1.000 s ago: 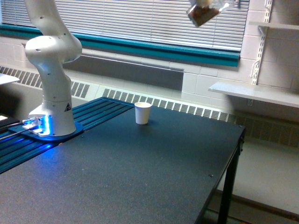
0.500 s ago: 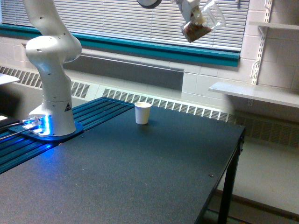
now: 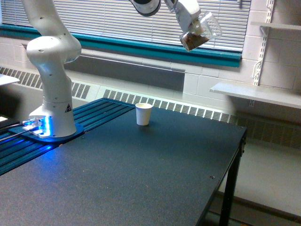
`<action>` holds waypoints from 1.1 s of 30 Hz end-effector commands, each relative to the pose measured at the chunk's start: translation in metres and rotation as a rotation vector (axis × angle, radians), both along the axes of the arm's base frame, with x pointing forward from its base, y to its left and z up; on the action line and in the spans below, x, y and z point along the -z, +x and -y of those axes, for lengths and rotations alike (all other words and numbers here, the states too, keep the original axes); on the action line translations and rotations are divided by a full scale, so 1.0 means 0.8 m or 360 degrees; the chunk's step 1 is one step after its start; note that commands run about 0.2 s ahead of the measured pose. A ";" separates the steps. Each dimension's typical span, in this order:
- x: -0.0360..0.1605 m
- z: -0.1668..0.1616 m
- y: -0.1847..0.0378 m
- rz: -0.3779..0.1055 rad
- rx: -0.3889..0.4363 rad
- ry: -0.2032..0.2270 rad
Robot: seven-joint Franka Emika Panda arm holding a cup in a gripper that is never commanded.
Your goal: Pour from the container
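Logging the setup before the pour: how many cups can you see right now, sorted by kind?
Clear cup with brown pieces, tilted, held high in the gripper: 1
White paper cup, upright on the black table: 1
Total: 2 cups

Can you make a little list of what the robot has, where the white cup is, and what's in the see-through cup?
robot arm: white, base on blue rails
end effector: high up, holding clear cup
clear cup: tilted, brown pieces inside
white cup: upright on dark table, nothing touching it
cup positions: clear cup toward the exterior view's right of white cup, far above
pouring: none visible
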State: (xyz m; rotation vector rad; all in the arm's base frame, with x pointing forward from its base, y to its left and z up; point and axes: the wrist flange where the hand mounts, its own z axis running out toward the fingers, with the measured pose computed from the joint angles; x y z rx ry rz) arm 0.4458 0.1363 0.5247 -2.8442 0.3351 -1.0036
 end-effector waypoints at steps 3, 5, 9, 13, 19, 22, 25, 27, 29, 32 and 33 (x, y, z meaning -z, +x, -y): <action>0.009 -0.028 -0.022 -0.0006 -0.0084 0.0000; 0.015 -0.034 -0.028 -0.0016 -0.0106 -0.0014; 0.030 -0.045 -0.040 -0.0034 -0.0133 -0.0050; 0.042 -0.053 -0.050 -0.0062 -0.0159 -0.0063; 0.060 -0.069 -0.066 -0.0103 -0.0197 -0.0069; 0.068 -0.076 -0.073 -0.0121 -0.0215 -0.0069; 0.076 -0.084 -0.081 -0.0137 -0.0236 -0.0076; 0.080 -0.087 -0.084 -0.0141 -0.0244 -0.0086; 0.083 -0.091 -0.087 -0.0141 -0.0245 -0.0078; 0.085 -0.097 -0.091 -0.0139 -0.0249 -0.0067; 0.086 -0.098 -0.092 -0.0138 -0.0251 -0.0070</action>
